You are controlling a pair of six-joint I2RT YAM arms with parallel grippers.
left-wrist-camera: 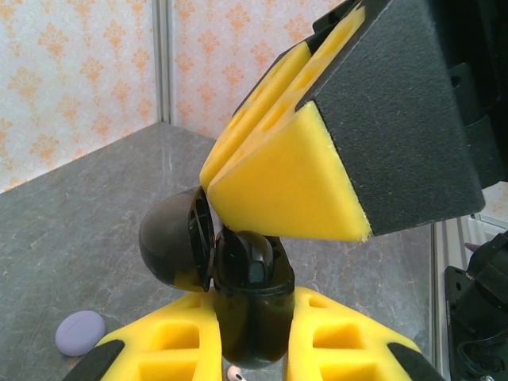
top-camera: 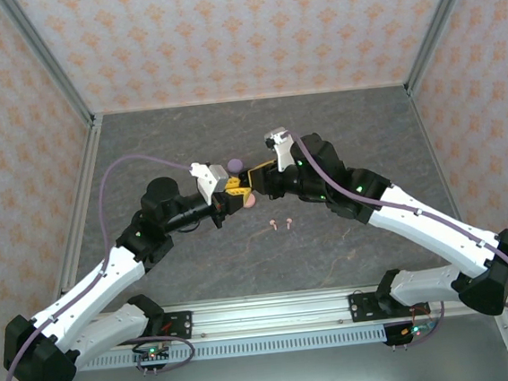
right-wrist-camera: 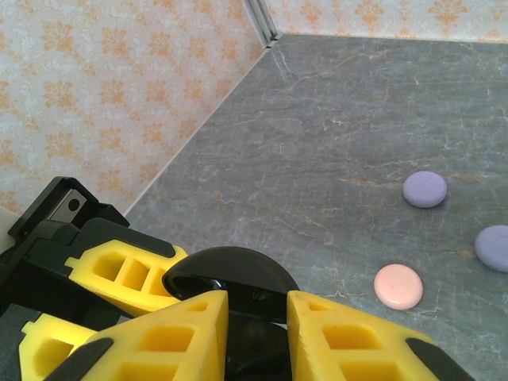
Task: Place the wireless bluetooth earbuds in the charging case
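My left gripper (left-wrist-camera: 252,305) is shut on the black charging case (left-wrist-camera: 250,325) and holds it upright above the table. The case's lid (left-wrist-camera: 171,246) is swung open to the left. No earbud sits in the case's mouth. My right gripper (right-wrist-camera: 256,305) hovers right over the mouth with its jaws a little apart and nothing gripped; the lid (right-wrist-camera: 230,274) shows just past its tips. From above, the left gripper (top-camera: 227,193) and right gripper (top-camera: 252,183) meet at mid table. Two pink earbuds (top-camera: 280,223) lie on the table in front of them.
A lilac disc (top-camera: 234,165) and a pink disc (top-camera: 250,202) lie close under the grippers. The right wrist view has the pink disc (right-wrist-camera: 398,286) and two lilac discs (right-wrist-camera: 425,190) on the grey table. Patterned walls enclose the table.
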